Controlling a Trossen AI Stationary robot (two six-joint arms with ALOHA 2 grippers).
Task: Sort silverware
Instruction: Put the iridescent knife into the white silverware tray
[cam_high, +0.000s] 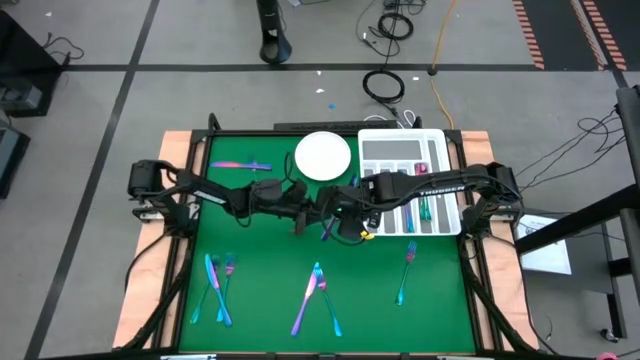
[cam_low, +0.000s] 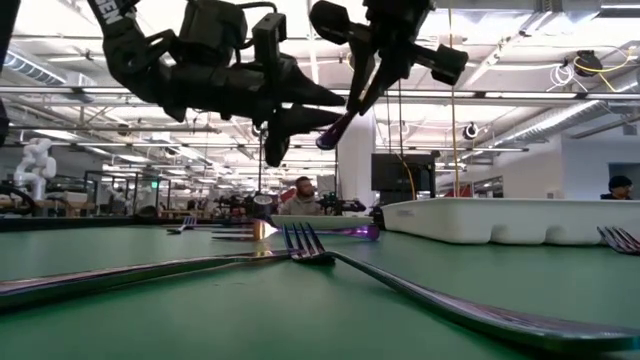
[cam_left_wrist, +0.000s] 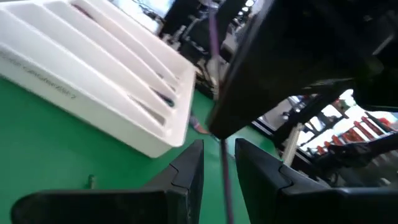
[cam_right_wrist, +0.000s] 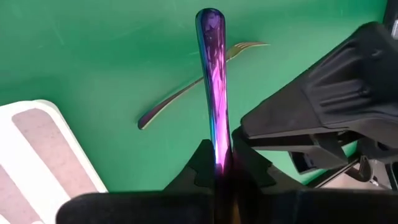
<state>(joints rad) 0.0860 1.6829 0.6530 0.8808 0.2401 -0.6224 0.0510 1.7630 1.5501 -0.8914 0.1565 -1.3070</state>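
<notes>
Mid-table, raised above the green mat: right gripper (cam_right_wrist: 217, 163) clenched on one piece of silverware (cam_right_wrist: 212, 74), handle end sticking out, with left gripper (cam_left_wrist: 217, 163) hard beside it, its fingers (cam_left_wrist: 186, 171) parted either side of the same thin shaft and not visibly closed on it. Reads as a hand-over or regrasp between arms before the piece goes into the white slotted tray (cam_high: 410, 150) at far right, which already holds a few pieces. Next move calls for one gripper taking firm hold before the other lets go, then lining the piece up over a slot; other cutlery lies near left, near centre and near right, with two crossed pieces far left beside the white plate (cam_high: 322, 156).
</notes>
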